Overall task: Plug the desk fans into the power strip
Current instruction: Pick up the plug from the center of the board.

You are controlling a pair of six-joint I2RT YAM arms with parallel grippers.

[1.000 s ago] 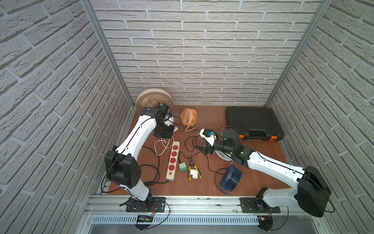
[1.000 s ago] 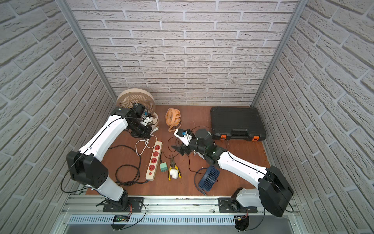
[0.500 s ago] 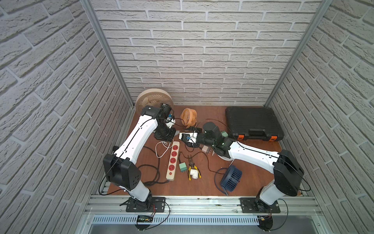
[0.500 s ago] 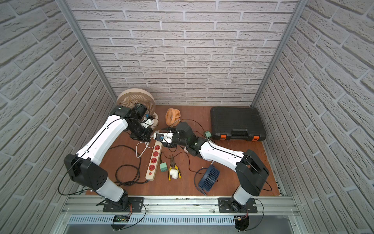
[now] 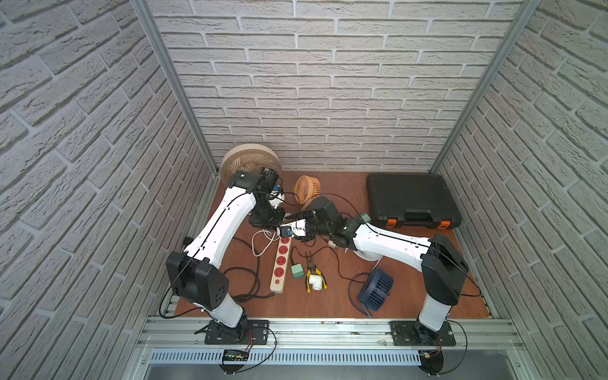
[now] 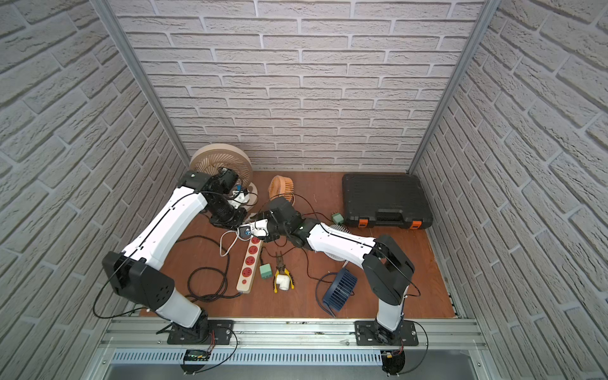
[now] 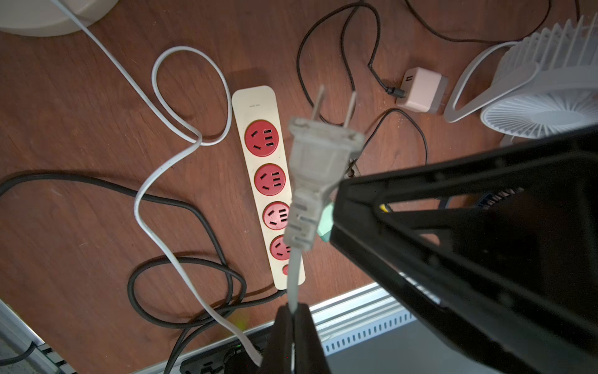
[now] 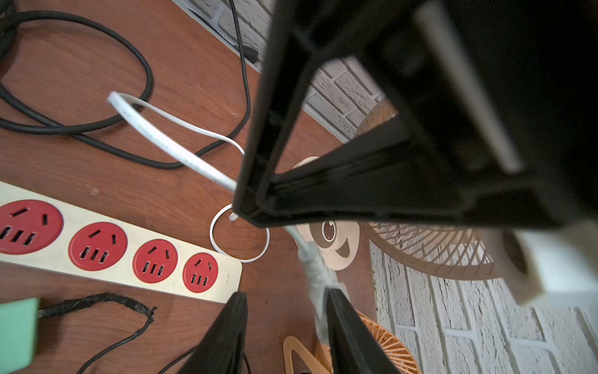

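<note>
The power strip (image 5: 280, 263) (image 7: 259, 181) lies flat on the wooden floor with its red sockets facing up. The desk fan (image 5: 250, 161), large and beige, stands at the back left, and its white cord (image 7: 145, 200) trails across the floor. My left gripper (image 7: 293, 311) (image 5: 267, 221) is shut on this cord just behind the grey two-pin plug (image 7: 318, 152), which hangs above the strip. My right gripper (image 8: 286, 293) (image 5: 292, 217) has its jaws apart around the plug (image 8: 315, 275). The plug rests against one finger (image 8: 343, 323), with a gap to the other.
A small orange fan (image 5: 306, 188) and a black case (image 5: 411, 200) sit at the back. A white fan (image 5: 367, 255) lies under my right arm and a blue fan (image 5: 375, 289) is at the front. Pliers (image 5: 312, 273), a green adapter (image 5: 297, 272) and black cords (image 5: 246, 283) lie around the strip.
My right arm swung left across the floor to the left gripper, and its jaws have narrowed around the plug. The left gripper kept hold of the cord and shifted slightly toward the strip.
</note>
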